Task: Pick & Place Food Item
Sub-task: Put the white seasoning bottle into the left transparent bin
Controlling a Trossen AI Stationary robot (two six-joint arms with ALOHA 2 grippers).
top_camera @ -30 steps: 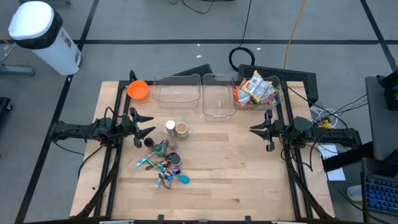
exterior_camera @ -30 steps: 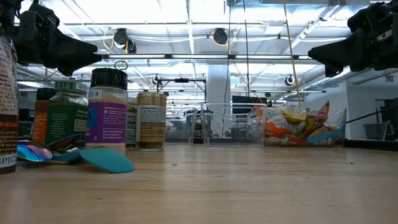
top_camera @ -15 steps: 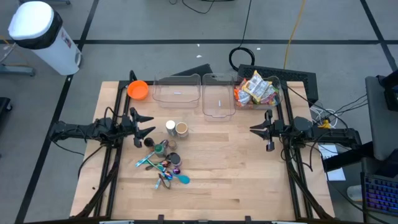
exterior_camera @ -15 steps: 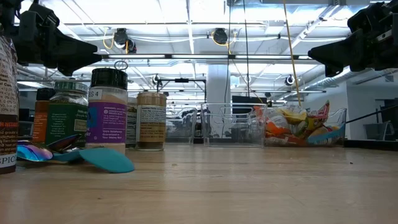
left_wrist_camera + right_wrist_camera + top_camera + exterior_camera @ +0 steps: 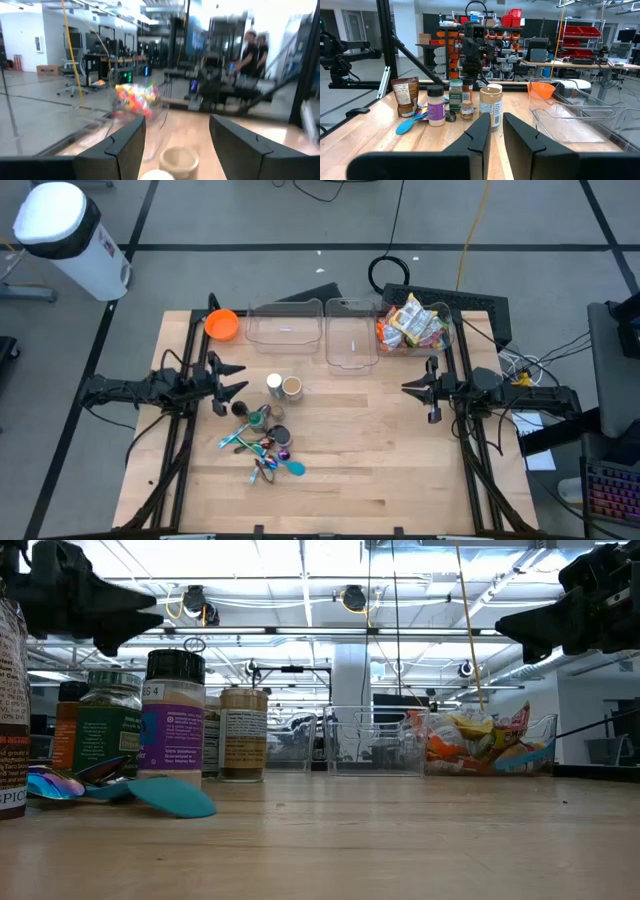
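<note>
**Both arms hang over the tabletop, food packets sit in the far-right bin**

Two arms, one at each side edge of the wooden tabletop, both lifted clear of it. The left gripper hangs by the left edge with its fingers apart and nothing between them. The right gripper hangs near the right edge, its fingers drawn nearly together, also with nothing in them.

Along the far edge stand three clear plastic bins. The left bin and the middle bin hold nothing I can see. The bin at the far right corner holds the food packets, a bright heap of red, yellow and orange wrappers; I cannot count them or read any brand. One orange bowl sits near the far left corner.

Left of the middle is a huddle of spice jars; about six show from the right wrist camera, though they overlap. One jar with a purple label shows "4" near its top; a brown one cut off by the frame edge reads "SPIC". Among them lies a tangle of coloured spoons, the teal spoon the plainest; the rest I cannot count.

Beyond the tabletop, two people stand blurred in the room, and a white bin lies on the floor.
</note>
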